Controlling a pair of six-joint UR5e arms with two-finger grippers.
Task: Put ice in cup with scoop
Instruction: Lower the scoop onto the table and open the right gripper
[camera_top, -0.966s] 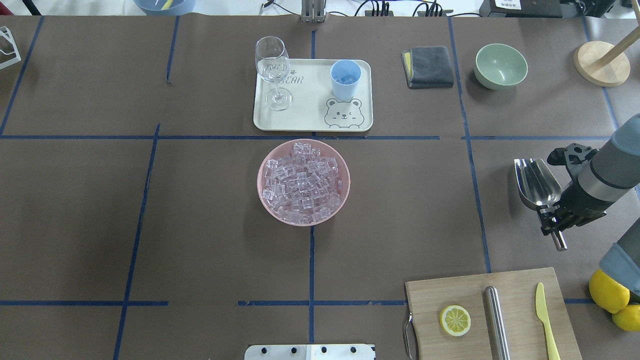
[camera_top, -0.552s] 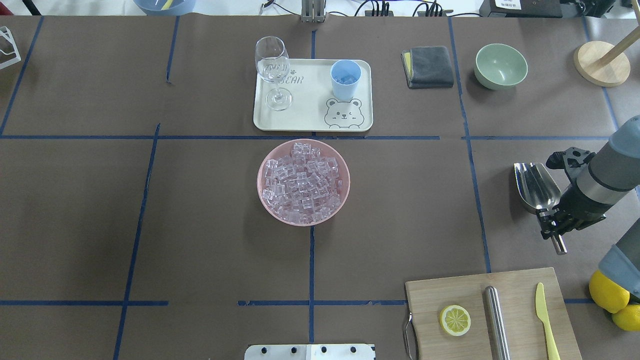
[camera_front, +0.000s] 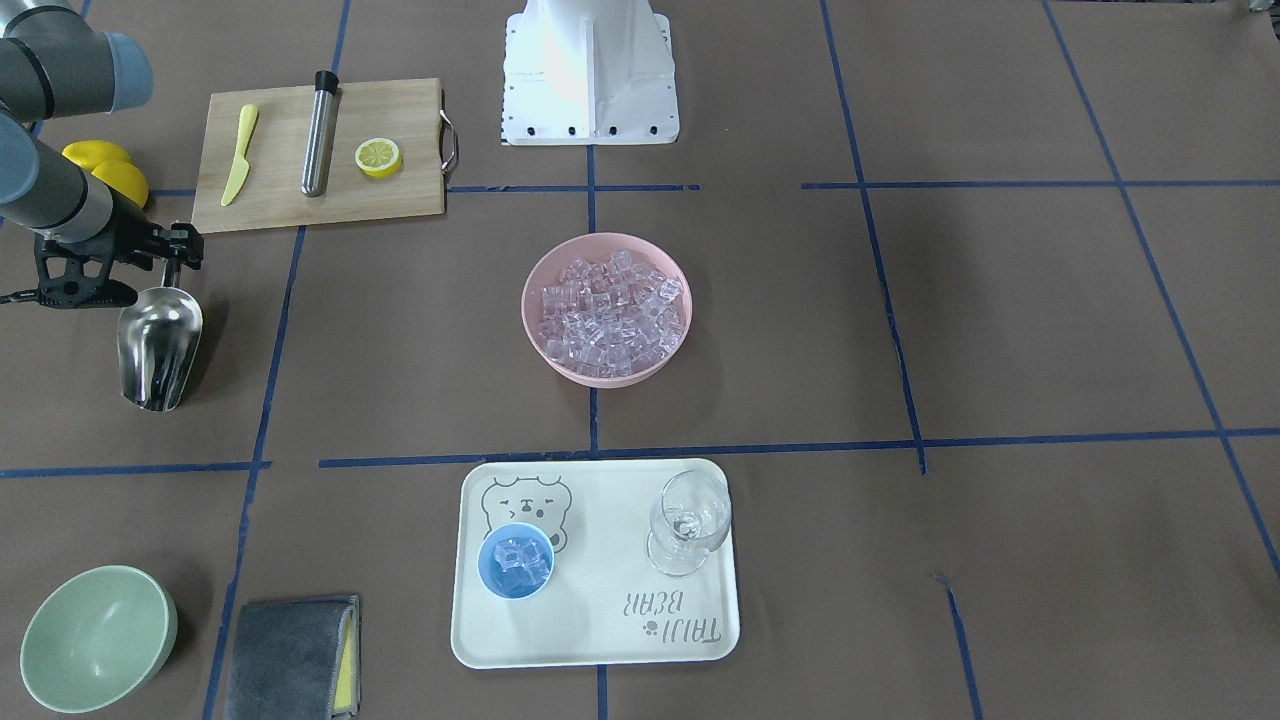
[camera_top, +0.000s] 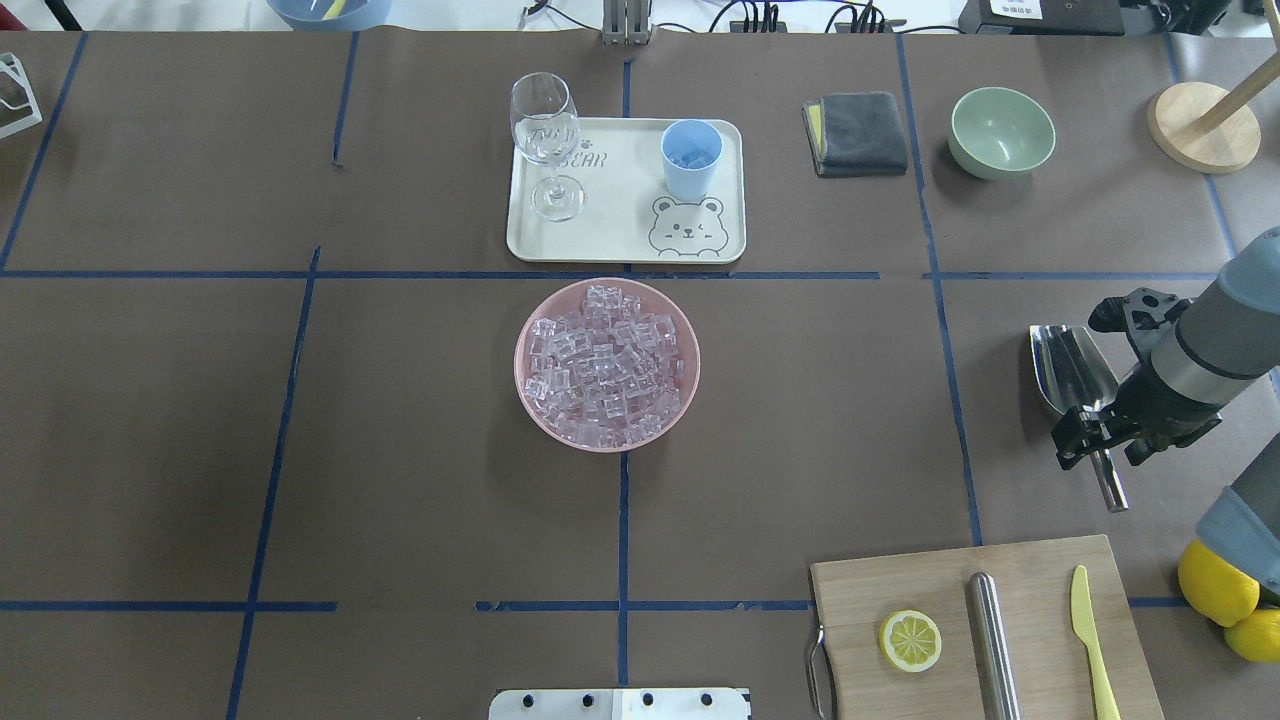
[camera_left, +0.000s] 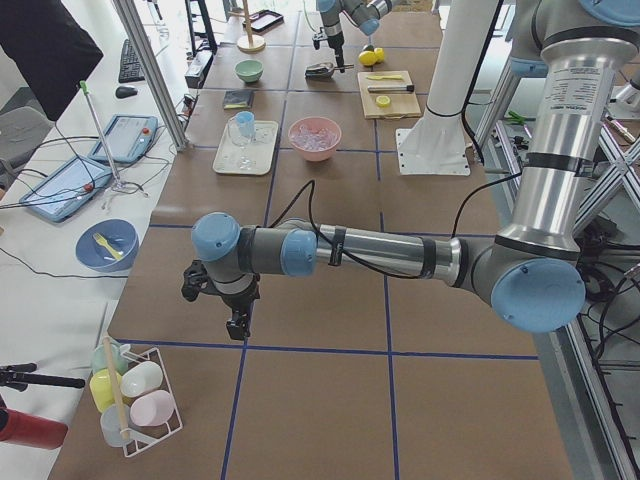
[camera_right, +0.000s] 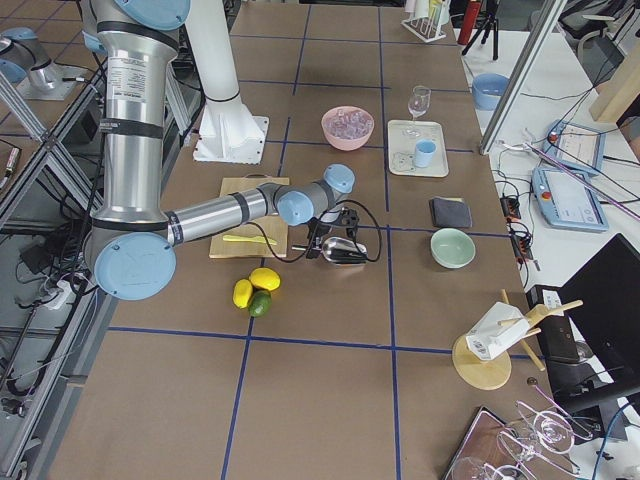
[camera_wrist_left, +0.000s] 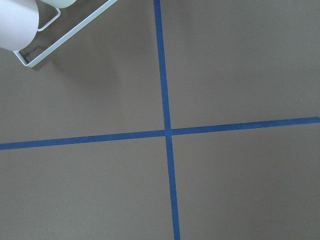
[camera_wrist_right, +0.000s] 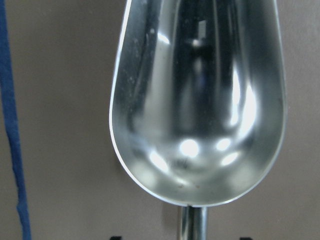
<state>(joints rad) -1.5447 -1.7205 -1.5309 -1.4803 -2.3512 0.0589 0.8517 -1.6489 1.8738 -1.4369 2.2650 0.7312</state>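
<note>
Scoop (camera_top: 1070, 365) lowered onto table (camera_top: 400, 450); right gripper (camera_top: 1100, 452) fingers (camera_top: 1068, 448) now apart.
Parked by right edge, likely since cup (camera_top: 691, 160) holds ice (camera_front: 522, 563). Left gripper (camera_left: 237, 322): cannot tell.

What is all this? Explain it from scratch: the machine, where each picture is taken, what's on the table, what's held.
Two robot arms work at a taped table. Views: above and behind the robot, across the table, each table end, and one camera per wrist. The right hand stands open around the handle of an empty metal scoop, which seems to lie on the table; nothing is gripped. The left hand hangs over the table's other end; open or shut, I cannot tell. A pink bowl holds ice cubes. A tray carries a blue cup with a few cubes and a wine glass. A cutting board bears a lemon slice, a yellow knife and a steel cylinder.
</note>
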